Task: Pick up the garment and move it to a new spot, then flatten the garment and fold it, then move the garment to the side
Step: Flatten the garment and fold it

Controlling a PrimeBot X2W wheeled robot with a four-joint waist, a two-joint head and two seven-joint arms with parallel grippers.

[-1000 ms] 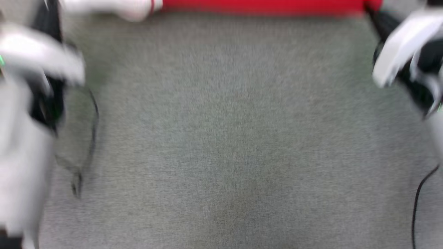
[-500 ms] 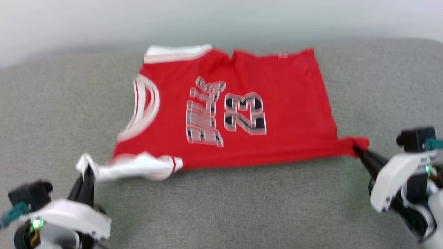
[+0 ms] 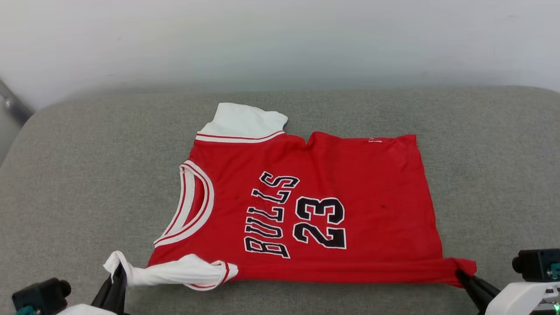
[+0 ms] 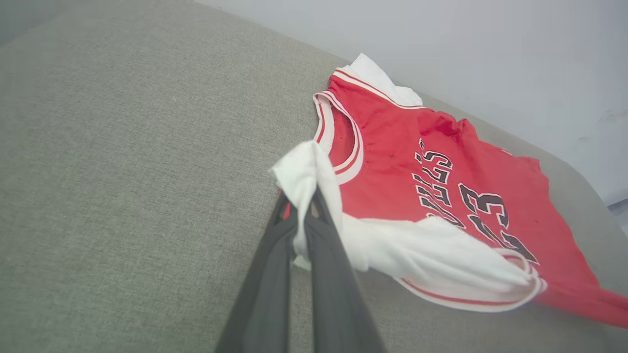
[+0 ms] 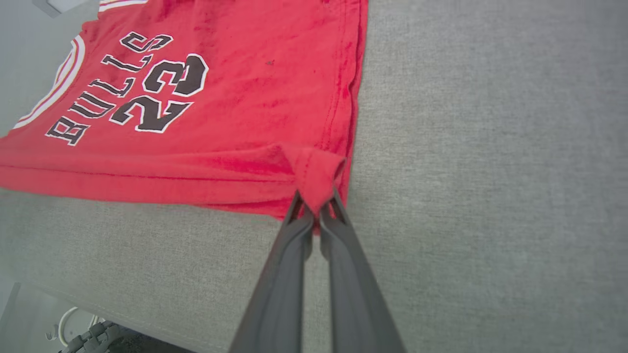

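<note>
Cloth may slip if we pull hard: our left gripper [image 4: 300,211] pinches only a sleeve tip of the garment [image 3: 372,197], our right gripper [image 5: 315,206] only a corner.

The head view looks forward and down from above the near edge of the counter [image 3: 65,175], far enough back to take in the whole shirt [image 3: 315,197] and the wall [image 3: 280,39] behind. The left wrist view sits low and close behind the left claw [image 4: 300,208], facing across the shirt toward the wall. The right wrist view looks steeply down along the right claw [image 5: 316,208], very near the cloth. All three share the lettering [image 3: 297,214] ahead of the claws.
</note>
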